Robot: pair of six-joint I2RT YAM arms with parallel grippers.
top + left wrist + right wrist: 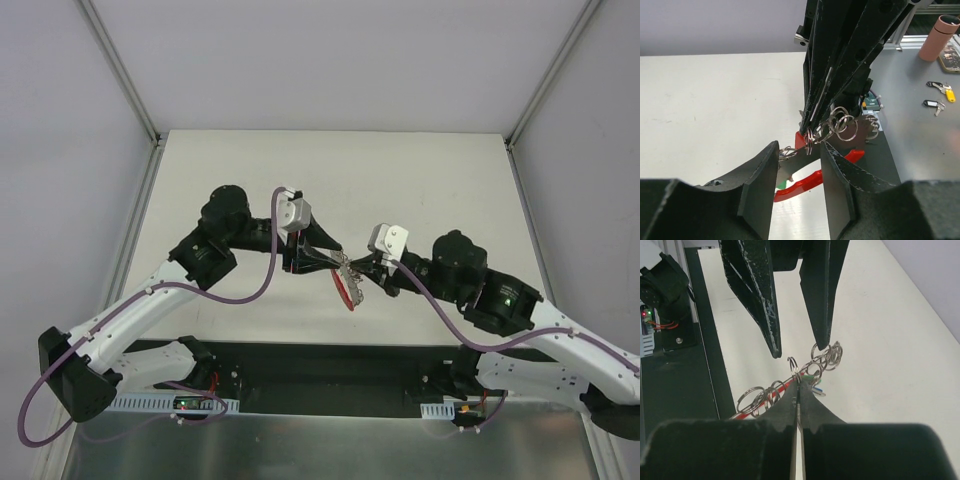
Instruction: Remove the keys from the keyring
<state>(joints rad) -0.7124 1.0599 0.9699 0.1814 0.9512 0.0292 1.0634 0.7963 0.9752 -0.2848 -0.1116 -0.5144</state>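
Two grippers meet over the near middle of the white table point(400, 180). The left gripper point(799, 150) has its two fingers spread, with the chain of rings passing through the gap; whether either finger touches it I cannot tell. The right gripper point(798, 387) has its fingers pressed together, pinching one wire ring of the keyring point(794, 366), which is held up between the two grippers. One red band point(802, 186) hangs below the rings. At least six silvery rings counted from the right wrist; overlap prevents an exact count. The keys point(813, 380) show only as small green and pale bits among the rings, number undeterminable. On the grey surface beyond: one pink cylinder point(940, 37), one yellow-tagged key set point(946, 91) and one dark-tagged key set point(932, 104). Any writing on the tags is too small to read.
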